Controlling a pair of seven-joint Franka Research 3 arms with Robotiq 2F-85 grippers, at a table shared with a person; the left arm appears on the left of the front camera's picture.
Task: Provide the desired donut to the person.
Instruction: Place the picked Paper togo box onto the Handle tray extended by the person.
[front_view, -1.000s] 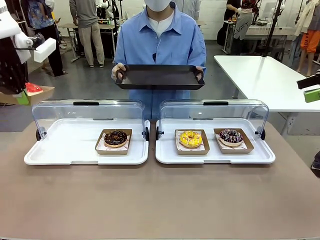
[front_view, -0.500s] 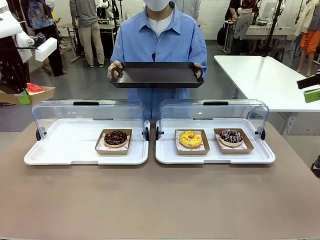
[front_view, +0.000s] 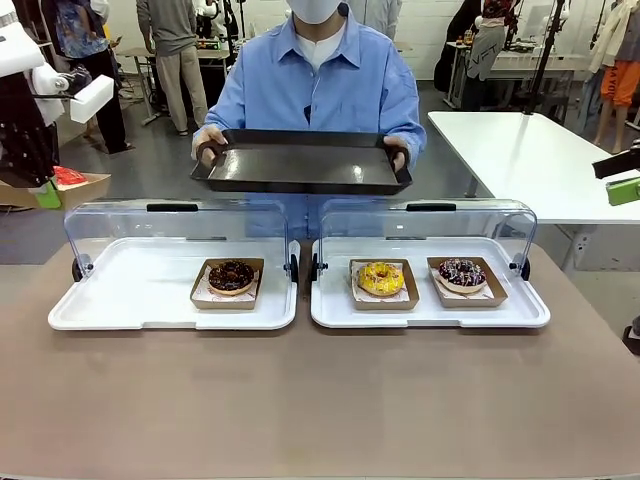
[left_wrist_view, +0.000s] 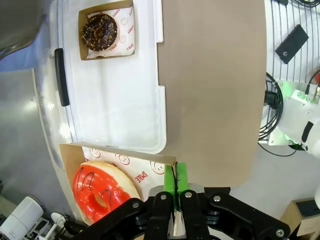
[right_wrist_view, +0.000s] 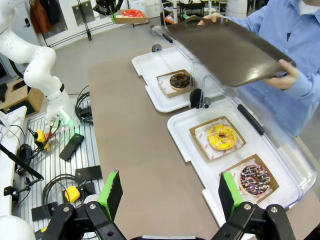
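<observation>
1. the right pincer (right_wrist_view: 170, 190) hangs off to the right of the black tray (front_view: 300, 165), well apart from it, above the table (front_view: 320, 400). it is released, fingers wide, with nothing between them.
2. nearer than the tray and below it stand two white cases with their clear lids raised. the left case (front_view: 100, 300) holds a chocolate donut (front_view: 231, 275). the right case (front_view: 520, 310) holds a yellow donut (front_view: 381, 277) and a sprinkled donut (front_view: 462, 271). each sits in its own paper box.
3. the left pincer (left_wrist_view: 176, 180) is clenched on the rim of a box (left_wrist_view: 145, 167) that carries the red donut (left_wrist_view: 102, 190). it hangs in the air well off to the tray's left, at roughly tray height.
4. the tray itself is bare. the person (front_view: 320, 85) holds it out in both hands, above the far edges of the lids.
5. step in hand, as i judge it: the red donut is picked and airborne, and delivery is not yet done.
6. the next move calls for carrying the box across to the tray, above the raised lids. it then has to be set flat on the bare middle, clear of the person's hands, before the pincer lets go. the tray looks a little tilted, so a level, gentle set-down matters.
</observation>
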